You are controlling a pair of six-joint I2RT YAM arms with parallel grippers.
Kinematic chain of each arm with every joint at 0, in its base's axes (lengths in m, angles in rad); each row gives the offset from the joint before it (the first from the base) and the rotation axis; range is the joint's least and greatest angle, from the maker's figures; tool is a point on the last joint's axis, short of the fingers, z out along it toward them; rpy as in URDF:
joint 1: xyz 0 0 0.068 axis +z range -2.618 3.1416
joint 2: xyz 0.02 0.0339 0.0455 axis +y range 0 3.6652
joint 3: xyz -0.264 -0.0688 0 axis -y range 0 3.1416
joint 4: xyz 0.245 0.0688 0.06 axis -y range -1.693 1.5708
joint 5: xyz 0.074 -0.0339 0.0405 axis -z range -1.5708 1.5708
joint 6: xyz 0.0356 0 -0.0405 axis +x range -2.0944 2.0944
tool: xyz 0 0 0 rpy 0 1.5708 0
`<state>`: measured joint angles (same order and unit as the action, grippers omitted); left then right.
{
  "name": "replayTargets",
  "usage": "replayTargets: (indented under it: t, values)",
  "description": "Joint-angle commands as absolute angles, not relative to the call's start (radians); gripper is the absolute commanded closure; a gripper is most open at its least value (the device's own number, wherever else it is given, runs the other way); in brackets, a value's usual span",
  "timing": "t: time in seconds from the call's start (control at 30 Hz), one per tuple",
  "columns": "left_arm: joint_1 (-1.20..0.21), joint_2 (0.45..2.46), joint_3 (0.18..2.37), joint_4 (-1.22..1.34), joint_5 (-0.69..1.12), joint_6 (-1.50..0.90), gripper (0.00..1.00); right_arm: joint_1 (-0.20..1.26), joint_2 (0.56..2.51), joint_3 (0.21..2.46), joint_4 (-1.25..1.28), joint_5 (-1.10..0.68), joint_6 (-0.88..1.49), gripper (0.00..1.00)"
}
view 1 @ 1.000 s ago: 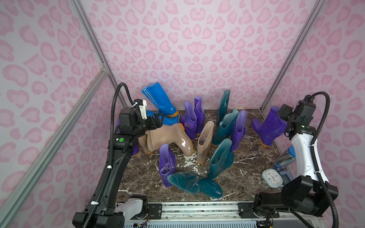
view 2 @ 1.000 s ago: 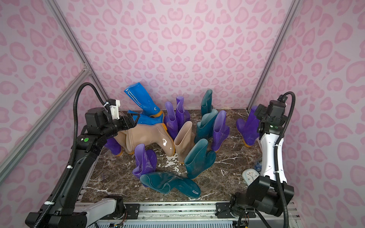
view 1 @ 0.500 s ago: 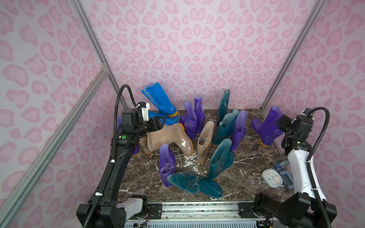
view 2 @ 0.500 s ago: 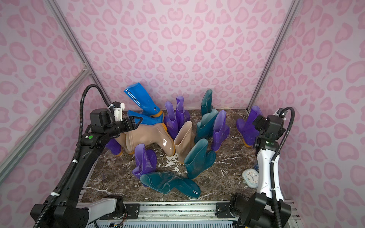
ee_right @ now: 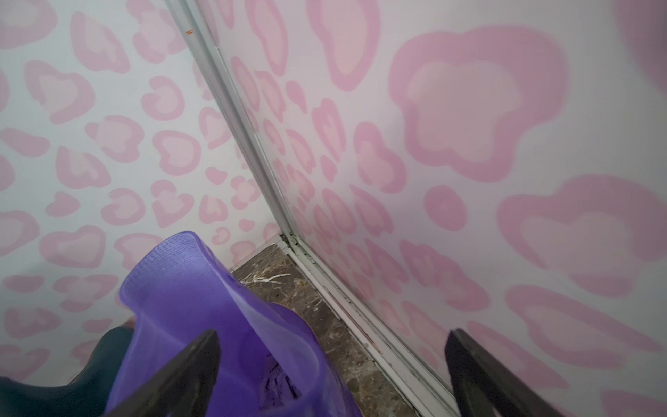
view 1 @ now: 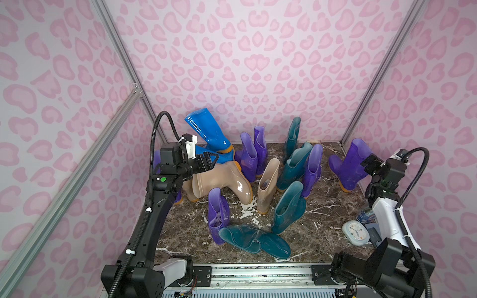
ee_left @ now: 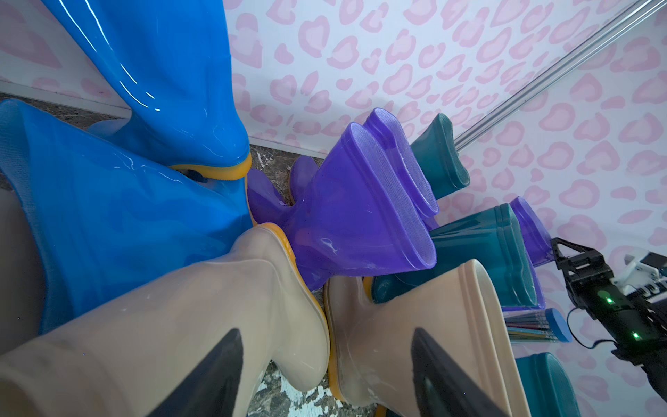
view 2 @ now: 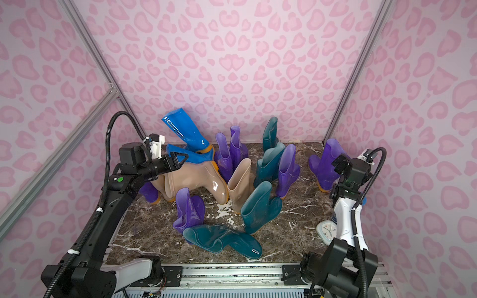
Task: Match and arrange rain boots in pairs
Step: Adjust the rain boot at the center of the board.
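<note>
- My left gripper (ee_left: 325, 332) hangs with jaws spread wide, gripping nothing, over the toppled beige boot (view 1: 222, 178).
- My right gripper (ee_right: 334, 335) gapes too (also empty), just beside the purple boot (view 1: 352, 165) near the right wall.
- The other rain boots (view 1: 289, 206) crowd the marble floor (view 1: 322, 232).

No writing could be read. The white clock (view 1: 355, 232) by the right edge of the bench (view 1: 322, 214), near the front, bore dial marks too small to make out, and dark print on the right arm's white mount (ee_left: 646, 269) was too blurred.
</note>
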<state>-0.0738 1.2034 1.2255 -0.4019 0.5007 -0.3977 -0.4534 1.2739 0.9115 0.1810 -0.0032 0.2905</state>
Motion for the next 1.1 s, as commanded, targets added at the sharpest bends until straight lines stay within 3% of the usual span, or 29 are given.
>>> replayTargets:
  t: [0.0, 0.1, 0.2, 0.27, 0.4, 0.93, 1.07]
  values:
    - [-0.071, 1.197, 1.221, -0.372, 0.504, -0.385, 0.25, -0.443, 1.306, 0.923, 0.185, -0.124, 0.274, 0.05]
    - [-0.071, 1.203, 1.224, -0.371, 0.507, -0.387, 0.28, -0.398, 1.309, 0.933, 0.175, -0.106, 0.245, 0.13]
    - [-0.071, 1.203, 1.223, -0.369, 0.513, -0.387, 0.33, -0.389, 1.334, 0.95, 0.18, -0.145, 0.251, 0.33]
    - [-0.071, 1.201, 1.222, -0.369, 0.512, -0.384, 0.38, -0.379, 1.357, 0.971, 0.166, -0.152, 0.255, 0.5]
    - [-0.071, 1.198, 1.216, -0.367, 0.497, -0.377, 0.44, -0.367, 1.392, 0.998, 0.174, -0.173, 0.28, 0.97]
    - [-0.07, 1.21, 1.216, -0.374, 0.485, -0.357, 0.92, -0.183, 1.606, 1.112, 0.505, -0.11, 0.256, 1.0]
    - [-0.071, 1.212, 1.215, -0.369, 0.489, -0.36, 0.97, -0.18, 1.654, 1.12, 0.645, -0.117, 0.237, 1.0]
